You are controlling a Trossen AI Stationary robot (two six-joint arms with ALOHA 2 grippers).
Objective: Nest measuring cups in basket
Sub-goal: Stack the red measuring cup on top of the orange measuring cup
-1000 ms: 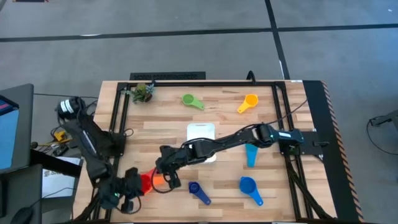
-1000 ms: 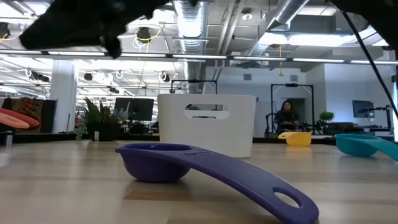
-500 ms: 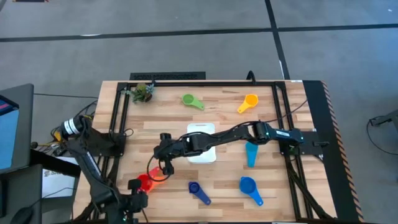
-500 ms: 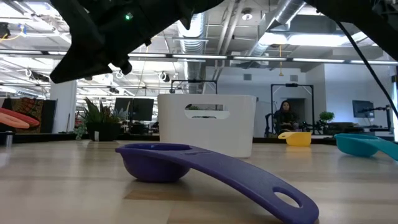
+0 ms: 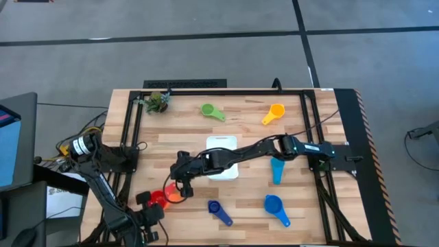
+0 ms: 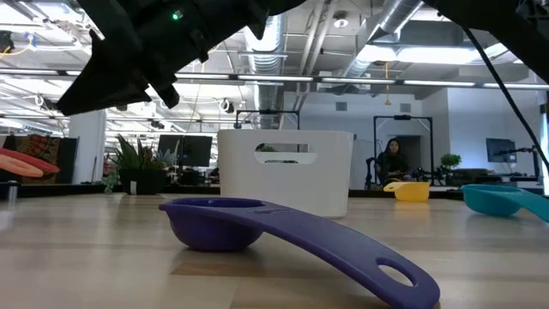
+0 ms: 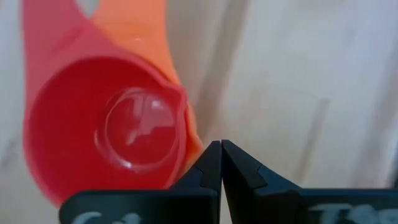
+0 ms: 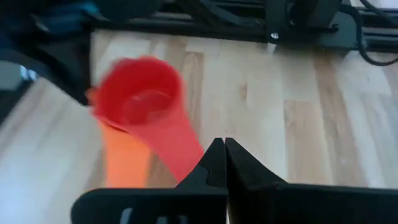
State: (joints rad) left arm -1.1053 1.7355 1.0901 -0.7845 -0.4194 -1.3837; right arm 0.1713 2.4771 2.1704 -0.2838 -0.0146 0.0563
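The right end effector (image 5: 180, 184) hangs over the near-left part of the table (image 5: 240, 130), its arm reaching across the basket (image 5: 222, 145) that stands near the table's middle. Its fingers (image 8: 217, 163) are clenched together with nothing between them. The red measuring cup (image 5: 159, 199) lies just beside it toward the near-left corner, resting on the orange measuring cup (image 5: 174, 197), whose handle shows from under it in the right wrist view.

The left end effector (image 5: 147, 214) sits at the near edge by the left corner, right next to the red cup; its fingers (image 7: 221, 163) are also pressed shut and empty, the cup's bowl open just beyond the tips.

The other cups are well apart from both. The dark blue measuring cup (image 5: 219, 211) lies near the near edge, the blue measuring cup (image 5: 276, 208) further toward the right along it, and the teal measuring cup (image 5: 277, 170) between the basket and the right edge. The green measuring cup (image 5: 211, 111) and the yellow-orange measuring cup (image 5: 273, 113) lie near the far edge.
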